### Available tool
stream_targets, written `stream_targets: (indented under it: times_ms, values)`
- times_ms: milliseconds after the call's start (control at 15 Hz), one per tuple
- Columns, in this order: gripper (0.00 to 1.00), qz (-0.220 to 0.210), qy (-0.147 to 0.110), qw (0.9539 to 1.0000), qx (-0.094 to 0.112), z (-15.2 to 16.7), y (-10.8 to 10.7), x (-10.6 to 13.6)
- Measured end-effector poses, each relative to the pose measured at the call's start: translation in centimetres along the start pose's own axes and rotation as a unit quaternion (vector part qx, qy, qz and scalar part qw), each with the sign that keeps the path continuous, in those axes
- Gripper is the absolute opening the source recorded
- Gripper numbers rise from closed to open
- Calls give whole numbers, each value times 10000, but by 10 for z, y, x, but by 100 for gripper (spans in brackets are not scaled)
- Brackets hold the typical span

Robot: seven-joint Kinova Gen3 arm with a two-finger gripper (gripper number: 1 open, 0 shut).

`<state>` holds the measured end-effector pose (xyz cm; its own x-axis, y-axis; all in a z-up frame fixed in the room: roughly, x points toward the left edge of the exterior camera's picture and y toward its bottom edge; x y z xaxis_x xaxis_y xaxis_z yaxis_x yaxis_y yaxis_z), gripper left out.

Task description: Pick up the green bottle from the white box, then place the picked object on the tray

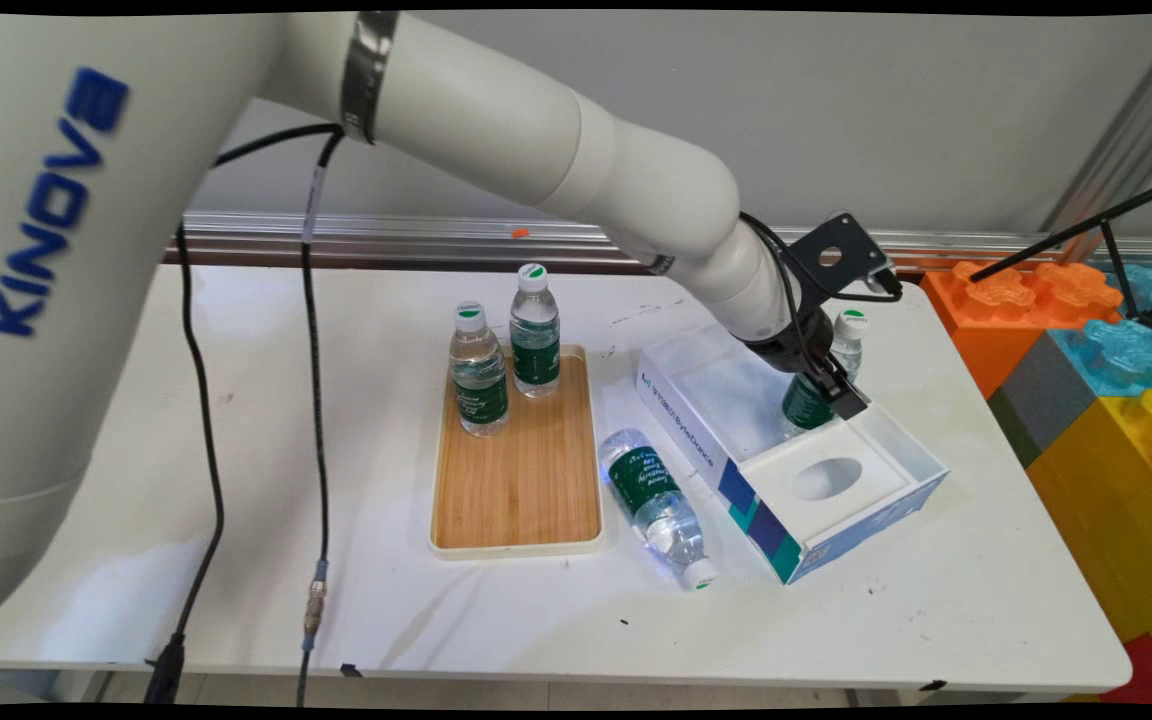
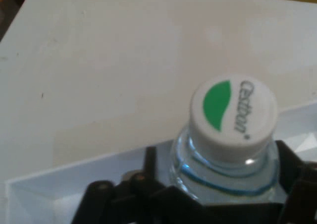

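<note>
A clear water bottle (image 1: 848, 340) with a green label and a white cap (image 2: 233, 115) stands upright in the far part of a white and blue box (image 1: 696, 440). My gripper (image 1: 829, 385) is shut on its body, just below the neck, with a black finger on each side (image 2: 150, 165). In the box's near part a round recess (image 1: 826, 478) holds nothing. Two more bottles (image 1: 479, 375) (image 1: 535, 335) stand upright at the far end of a wooden tray (image 1: 516, 490). Another bottle (image 1: 658, 495) lies on its side on the table between the tray and the box.
Large coloured toy blocks (image 1: 1086, 350) are stacked just off the table's right edge, with a black stand (image 1: 1126, 240) over them. Black cables (image 1: 311, 400) hang from the arm over the left of the table.
</note>
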<state>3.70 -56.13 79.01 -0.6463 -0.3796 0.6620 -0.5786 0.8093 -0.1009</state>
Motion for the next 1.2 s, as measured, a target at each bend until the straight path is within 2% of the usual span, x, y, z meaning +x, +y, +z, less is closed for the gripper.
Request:
stream_targets:
  times_ms: [67,400,733,1000,1200]
  values:
    - [0,40,1,10000,37,1,0,1]
    - [0,167,-13,9998,102,-9,2,0]
    - [0,224,171,9995,126,-57,0,11]
    - [0,233,299,9991,180,-126,-10,14]
    - [0,232,331,9991,148,-180,-21,2]
